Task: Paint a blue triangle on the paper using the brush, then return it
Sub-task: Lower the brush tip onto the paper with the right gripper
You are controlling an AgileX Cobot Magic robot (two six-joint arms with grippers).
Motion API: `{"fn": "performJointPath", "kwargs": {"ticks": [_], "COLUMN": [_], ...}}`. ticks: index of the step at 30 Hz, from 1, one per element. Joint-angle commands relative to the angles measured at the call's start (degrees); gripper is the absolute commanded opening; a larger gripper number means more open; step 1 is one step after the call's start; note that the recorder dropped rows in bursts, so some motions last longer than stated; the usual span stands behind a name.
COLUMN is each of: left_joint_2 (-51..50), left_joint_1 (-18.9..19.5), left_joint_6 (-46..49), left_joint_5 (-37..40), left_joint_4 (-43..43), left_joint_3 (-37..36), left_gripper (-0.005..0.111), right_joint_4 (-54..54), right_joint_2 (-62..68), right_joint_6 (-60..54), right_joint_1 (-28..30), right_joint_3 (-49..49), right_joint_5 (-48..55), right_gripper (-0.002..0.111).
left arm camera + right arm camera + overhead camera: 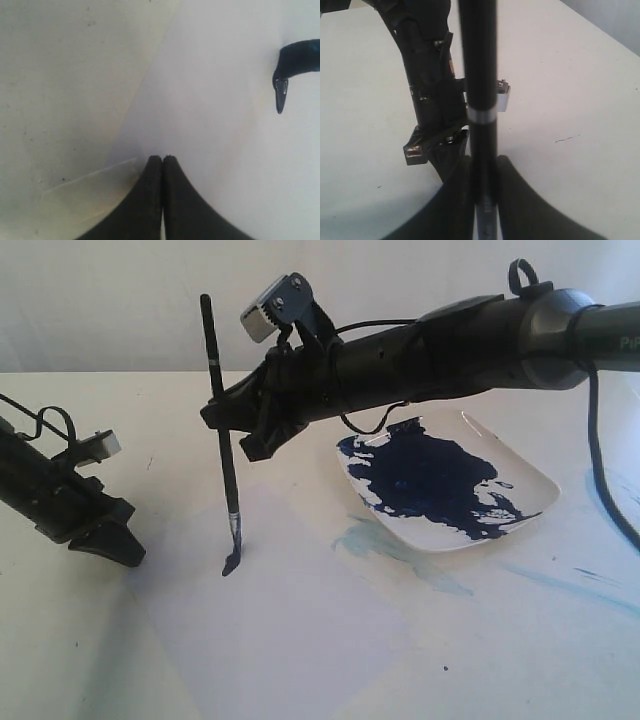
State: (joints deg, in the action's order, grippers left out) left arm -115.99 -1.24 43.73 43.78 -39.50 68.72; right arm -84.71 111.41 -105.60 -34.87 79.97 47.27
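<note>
My right gripper (216,420) reaches across the middle and is shut on the brush (228,490), which stands nearly upright. The brush's dark tip hangs above the paper (300,640). In the right wrist view the black handle (479,75) with its silver band runs between the fingers of the right gripper (484,172). My left gripper (128,554) rests shut and empty at the paper's left edge. The left wrist view shows this gripper (162,160) over the paper (225,65), with the brush tip (280,97) to one side. No blue triangle is visible on the paper.
A white square plate (530,472) with a big dark-blue paint blotch (430,475) sits at the back right, off the paper. Pale light-blue smears (395,548) lie on the table in front of it. The left arm (427,100) appears behind the brush in the right wrist view.
</note>
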Motion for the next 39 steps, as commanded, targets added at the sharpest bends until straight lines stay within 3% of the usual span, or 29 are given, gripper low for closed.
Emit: {"fn": "performJointPath", "kwargs": {"ticks": [1, 15, 25, 39], "left_joint_2": [-1.31, -1.31, -1.31, -1.31], "left_joint_1": [-0.05, -0.05, -0.05, -0.05], "left_joint_6": [-0.23, -0.23, -0.23, -0.23], "left_joint_5": [0.5, 0.63, 0.79, 0.58], "left_joint_4": [2.74, 2.74, 2.74, 2.74], "left_joint_3": [-0.7, -0.7, -0.7, -0.7], "left_gripper": [0.0, 0.0, 0.0, 0.0], "right_joint_4": [-1.48, 0.81, 0.83, -0.04], "right_joint_2": [0.03, 0.03, 0.03, 0.03], "right_joint_6": [-0.96, 3.08, 1.88, 0.93], "right_joint_1": [0.06, 0.06, 0.06, 0.06], "right_joint_3": [0.51, 0.51, 0.51, 0.51], "right_joint_5": [1.39, 6.44, 1.0, 2.92], "right_gripper": [0.0, 0.0, 0.0, 0.0]}}
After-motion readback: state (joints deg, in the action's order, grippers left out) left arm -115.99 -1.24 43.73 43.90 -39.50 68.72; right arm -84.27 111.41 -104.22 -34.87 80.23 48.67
